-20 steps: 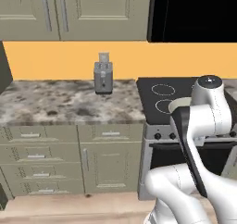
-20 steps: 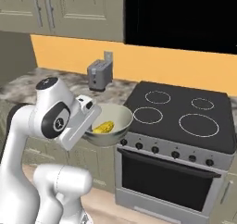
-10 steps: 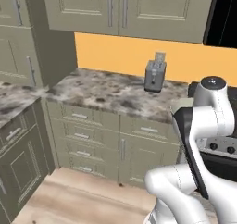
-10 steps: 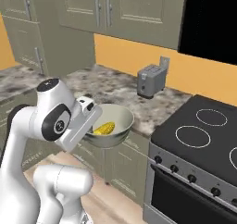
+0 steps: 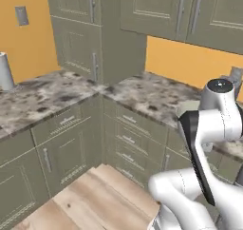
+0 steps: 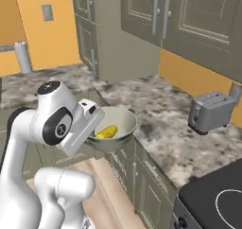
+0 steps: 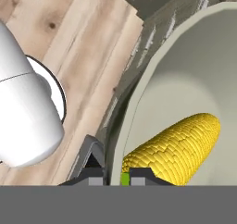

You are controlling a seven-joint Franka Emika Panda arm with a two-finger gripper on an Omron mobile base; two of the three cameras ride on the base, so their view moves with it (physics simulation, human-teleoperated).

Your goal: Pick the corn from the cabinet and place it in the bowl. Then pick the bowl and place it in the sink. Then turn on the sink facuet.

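My gripper is shut on the near rim of the pale grey-beige bowl and holds it in the air in front of the counter edge. The yellow corn lies inside the bowl. In the hand view the bowl's rim runs up between the two fingertips of the gripper, and the corn rests on the bowl's floor with its green end at the fingers. A pale edge of the bowl peeks out behind my arm in the left base view. The sink and the sink facuet are out of view.
A granite counter turns an inside corner under taupe wall cabinets with shut doors. A grey toaster stands on it and a black cooktop is at the lower right. A paper towel roll stands far left. Wood floor lies below.
The whole scene has swung right in both base views as the camera moved; the cooktop slid to the edge and a corner counter came in. The bowl with the corn stays gripped.
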